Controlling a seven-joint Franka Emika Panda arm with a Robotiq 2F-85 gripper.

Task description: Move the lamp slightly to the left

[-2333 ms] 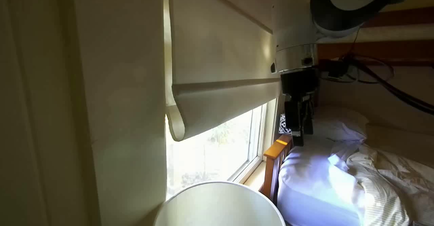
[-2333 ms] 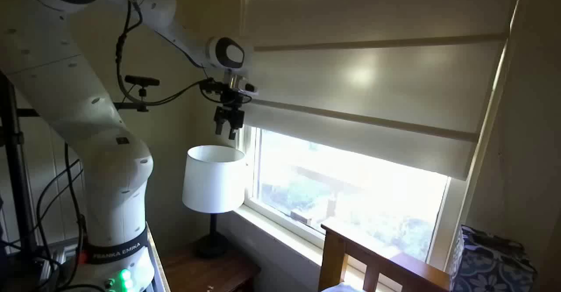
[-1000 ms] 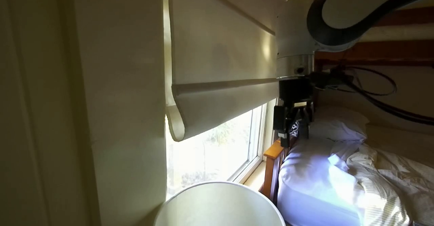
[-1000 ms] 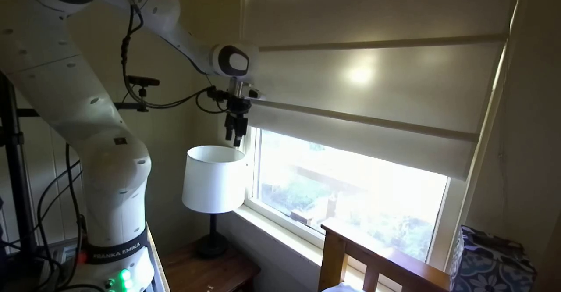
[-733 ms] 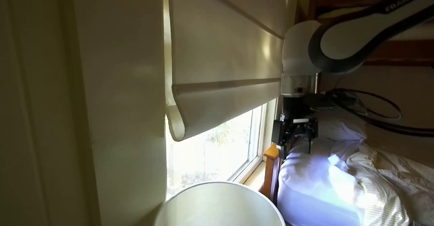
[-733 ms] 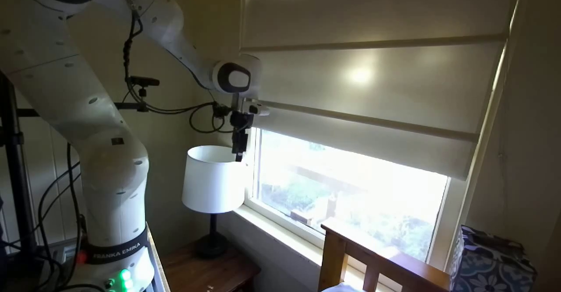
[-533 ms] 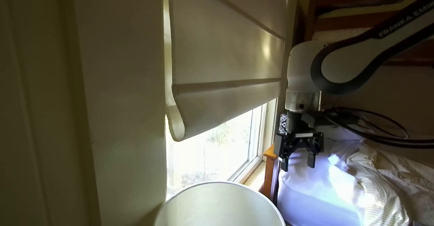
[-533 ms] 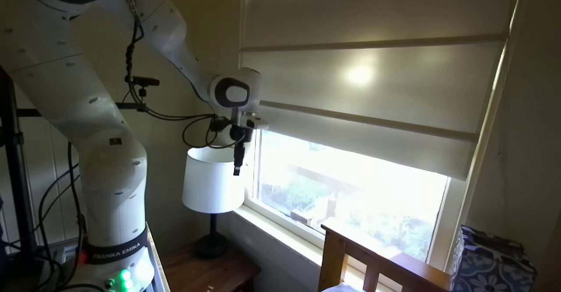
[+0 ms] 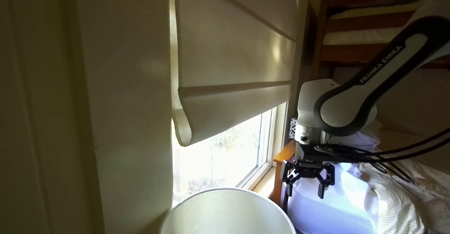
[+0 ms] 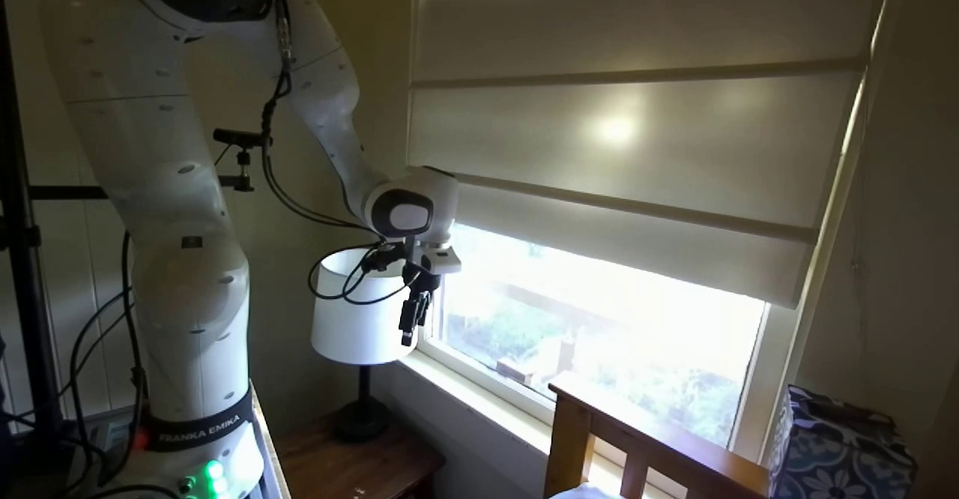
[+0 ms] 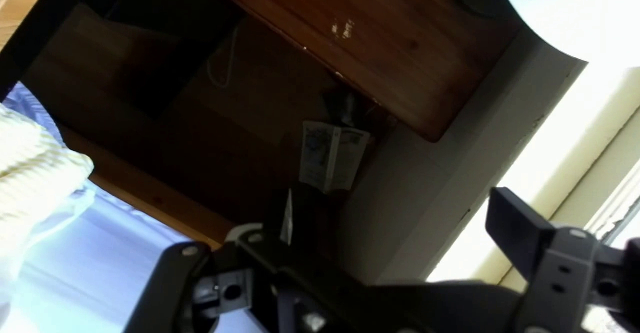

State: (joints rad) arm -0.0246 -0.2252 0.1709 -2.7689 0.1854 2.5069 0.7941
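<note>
So, white arm arched, gripper pointing down, spread wide (nothing held), near the smooth, drum-shaded lamp.

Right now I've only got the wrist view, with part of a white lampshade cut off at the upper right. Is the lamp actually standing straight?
Observer: Yes. In an exterior view the lamp is upright, its dark stem rising straight into the shade.
Operator: Good. I can't make out the top rim from here. Where is the end effector against it?
Observer: In an exterior view its fingertips show in front of the shade, lower in the picture than that rim; how far in front, I can't tell.
</note>
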